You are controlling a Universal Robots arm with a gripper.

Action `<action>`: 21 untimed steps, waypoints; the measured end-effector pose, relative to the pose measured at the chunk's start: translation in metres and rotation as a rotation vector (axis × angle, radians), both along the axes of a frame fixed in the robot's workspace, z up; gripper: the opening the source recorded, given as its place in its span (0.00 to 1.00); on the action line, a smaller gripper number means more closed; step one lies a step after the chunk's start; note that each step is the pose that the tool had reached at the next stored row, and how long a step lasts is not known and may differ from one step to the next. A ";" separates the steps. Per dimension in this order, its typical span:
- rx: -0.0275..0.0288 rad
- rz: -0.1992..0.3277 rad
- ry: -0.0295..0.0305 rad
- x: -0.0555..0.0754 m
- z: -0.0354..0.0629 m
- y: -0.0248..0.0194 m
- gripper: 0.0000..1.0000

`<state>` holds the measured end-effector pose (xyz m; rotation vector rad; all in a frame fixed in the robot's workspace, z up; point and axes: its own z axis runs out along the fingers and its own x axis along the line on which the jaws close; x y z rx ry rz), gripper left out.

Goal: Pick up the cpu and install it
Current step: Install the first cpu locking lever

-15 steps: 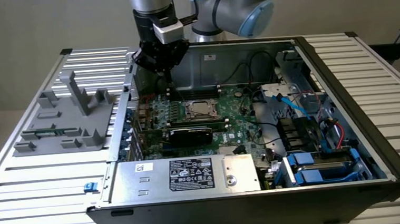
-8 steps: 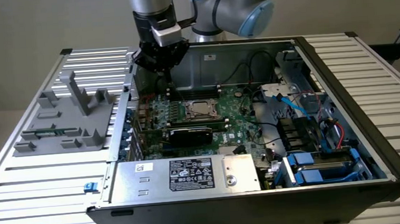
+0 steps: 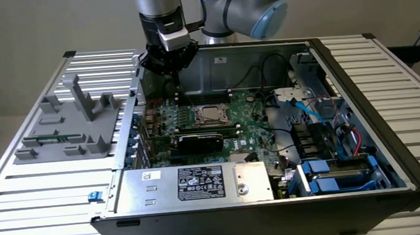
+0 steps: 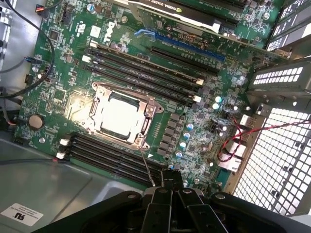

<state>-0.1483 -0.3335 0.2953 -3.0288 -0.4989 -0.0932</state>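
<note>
Now, table: a white slatted metal table (image 3: 45,190) carries the open black computer case (image 3: 276,221), laid on its side so the board faces up to the arm.
Power supply: a grey metal box with a black label (image 3: 199,183) is nearest in the exterior view, at six o'clock of the case opening.
Graphics card: a black card (image 3: 200,140) stands on edge just beyond the box, toward the middle.
Chip: the cpu (image 3: 210,114), small, flat and square with a shiny silver-grey top, lies inside the socket's metal frame (image 4: 127,92) on the green motherboard (image 3: 253,120), just past the card. In the wrist view the cpu (image 4: 121,116) sits square to the frame between rows of black memory slots (image 4: 146,68). It looks seated.
Fixture: a grey plastic block (image 3: 70,124) rests on the table at nine o'clock, outside the case and well apart from the cpu.
Tool: the tool (image 3: 166,68) hangs at about eleven o'clock over the case's far side, above the board. Its fingers are clenched on nothing, and it (image 4: 167,187) points down at the board, held low by the free end of the socket's thin raised lever, probably to work it.
</note>
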 end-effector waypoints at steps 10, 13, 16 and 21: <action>0.0429 -0.013 -0.0054 -0.005 -0.0039 0.0006 0.11; 0.0485 -0.030 -0.0055 -0.005 -0.0086 0.0007 0.11; 0.0496 -0.049 -0.0060 -0.005 -0.0140 0.0007 0.11; 0.0534 -0.084 -0.0068 -0.005 -0.0232 0.0009 0.11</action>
